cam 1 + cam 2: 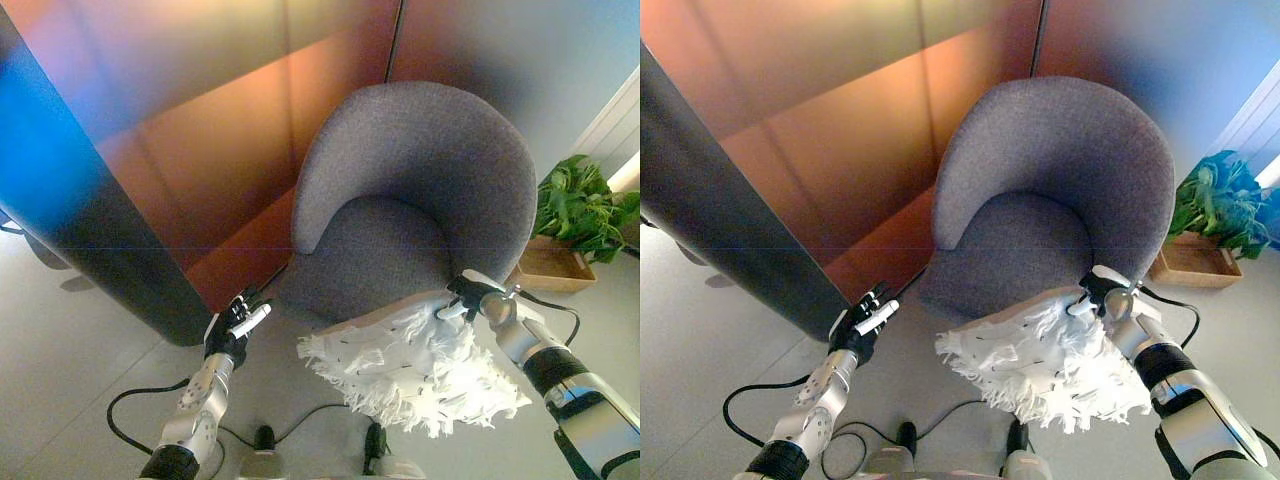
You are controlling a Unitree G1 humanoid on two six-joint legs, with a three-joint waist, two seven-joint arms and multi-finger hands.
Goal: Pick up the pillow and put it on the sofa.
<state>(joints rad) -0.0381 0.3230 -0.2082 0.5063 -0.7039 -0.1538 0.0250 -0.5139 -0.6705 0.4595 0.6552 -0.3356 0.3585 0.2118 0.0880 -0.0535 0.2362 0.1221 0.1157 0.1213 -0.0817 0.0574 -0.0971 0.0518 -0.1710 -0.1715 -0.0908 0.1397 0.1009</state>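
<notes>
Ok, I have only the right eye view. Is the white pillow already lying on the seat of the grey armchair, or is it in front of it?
Observer: In front. The left eye view shows a tan strip along the upper edge of the pillow, level with the seat front of the grey armchair.
Operator: Which hand holds it?
Observer: The right hand, curled on its upper right corner. In the left eye view the pillow's lower right corner shows uncovered.
Operator: And the other one?
Observer: The left hand is open, apart from the pillow, on its left.
</notes>
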